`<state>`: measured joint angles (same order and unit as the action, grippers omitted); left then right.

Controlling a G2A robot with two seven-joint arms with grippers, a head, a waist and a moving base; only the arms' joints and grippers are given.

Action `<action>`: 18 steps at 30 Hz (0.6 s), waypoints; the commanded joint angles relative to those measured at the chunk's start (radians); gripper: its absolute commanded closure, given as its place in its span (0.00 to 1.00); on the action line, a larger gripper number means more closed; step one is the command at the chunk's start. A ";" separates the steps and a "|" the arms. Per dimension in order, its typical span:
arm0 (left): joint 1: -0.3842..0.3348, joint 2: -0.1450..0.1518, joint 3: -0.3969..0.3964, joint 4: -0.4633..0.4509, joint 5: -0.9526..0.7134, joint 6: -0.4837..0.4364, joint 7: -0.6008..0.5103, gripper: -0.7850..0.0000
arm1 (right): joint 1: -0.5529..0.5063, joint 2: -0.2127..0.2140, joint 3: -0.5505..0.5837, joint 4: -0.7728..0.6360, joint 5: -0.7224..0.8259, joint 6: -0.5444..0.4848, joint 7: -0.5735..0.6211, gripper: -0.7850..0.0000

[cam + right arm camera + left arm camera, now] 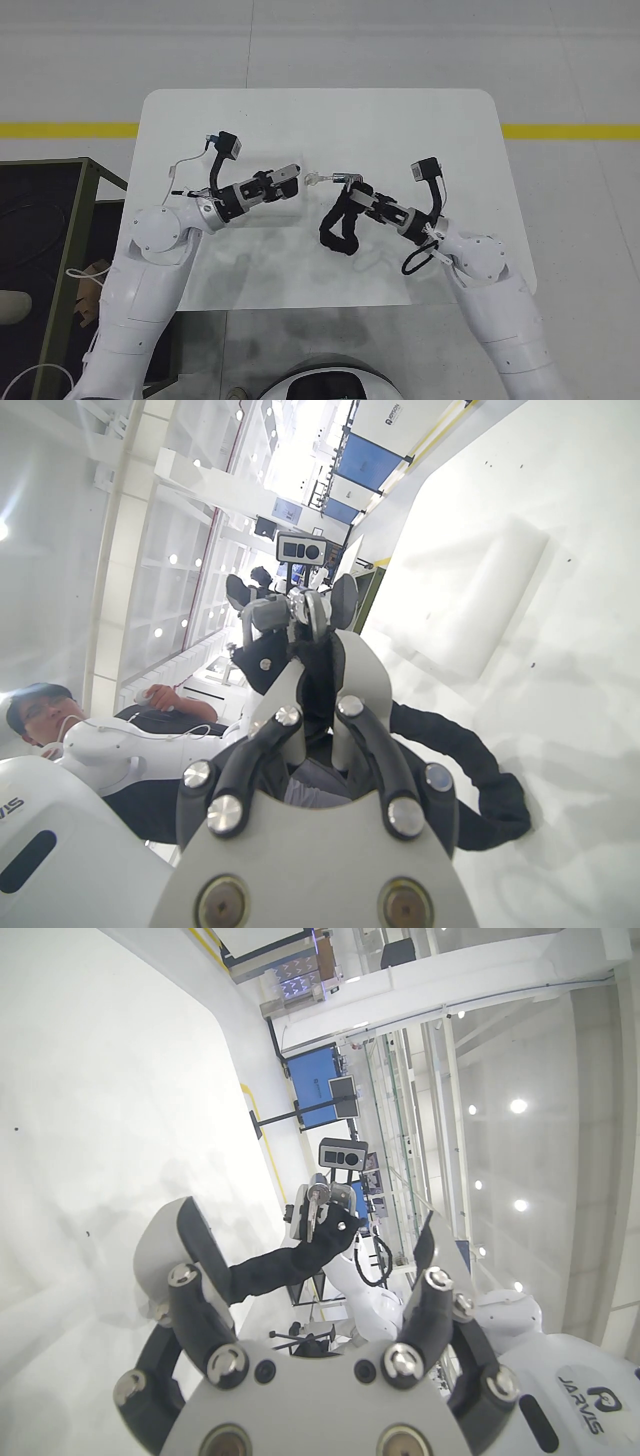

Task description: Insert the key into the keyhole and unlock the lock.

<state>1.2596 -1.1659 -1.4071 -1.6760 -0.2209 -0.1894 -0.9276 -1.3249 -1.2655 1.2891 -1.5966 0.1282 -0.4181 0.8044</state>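
Left gripper (293,178) hovers mid-frame, fingers spread, empty; we see the key (318,180) just right, pointing at it, lock (346,178) pinched by right gripper (356,190).

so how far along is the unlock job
Done: the key sits in the keyhole of the lock, which the right end effector grips. In hand: the left end effector is open, facing the key without touching it. Left: grip the key and turn it. The lock's black loop looks closed, so it is probably not unlocked yet.
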 commanded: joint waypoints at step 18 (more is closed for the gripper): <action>0.006 0.006 0.009 -0.018 0.102 0.006 -0.012 1.00 | 0.006 0.008 -0.009 -0.011 -0.080 0.020 -0.015 1.00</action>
<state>1.2658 -1.1604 -1.3984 -1.6932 -0.1209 -0.1840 -0.9358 -1.3183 -1.2579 1.2786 -1.6058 0.0521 -0.4006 0.7898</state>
